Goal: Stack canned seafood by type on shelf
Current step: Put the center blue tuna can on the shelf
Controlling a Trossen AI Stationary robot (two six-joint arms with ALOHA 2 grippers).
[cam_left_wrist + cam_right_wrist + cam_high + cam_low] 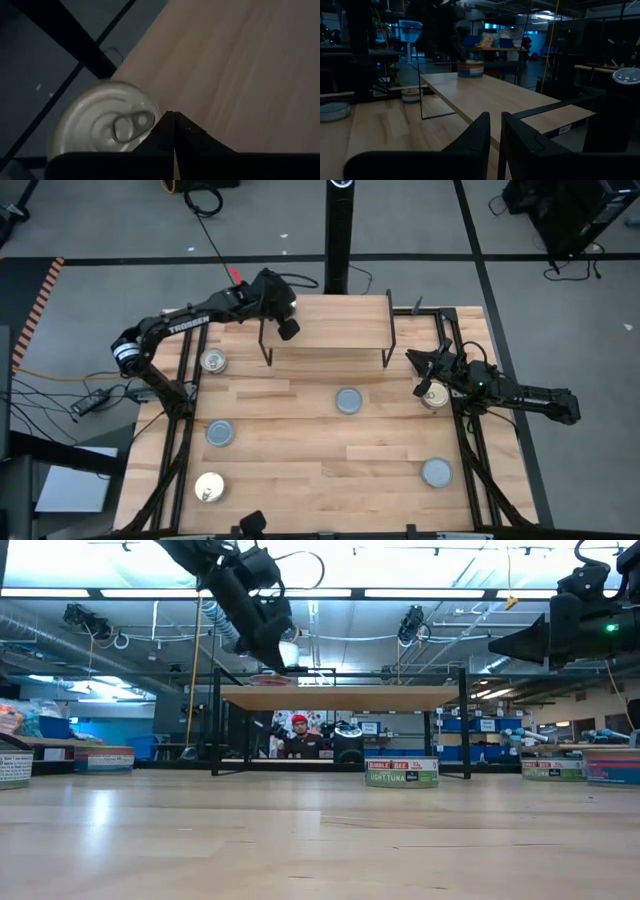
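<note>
The shelf [340,330] is a light-wood board on black wire legs at the table's far side. One gold pull-tab tin [100,127] sits flat on the board's far left corner [470,68]. My left gripper [173,122] is shut and hangs just above the board beside that tin's rim [290,662]. Other tins lie on the tabletop: gold ones [212,361] [209,487] and blue-grey ones [348,400] [220,433] [437,472]. My right gripper [425,375] waits at the table's right edge, fingers nearly together on nothing [494,130], over another tin [435,397].
The shelf's black wire legs [265,345] [388,345] stand at its front corners. A black post [337,240] rises behind the table's far edge. A person [298,737] sits beyond the table. Bare wood lies between the tins on the tabletop.
</note>
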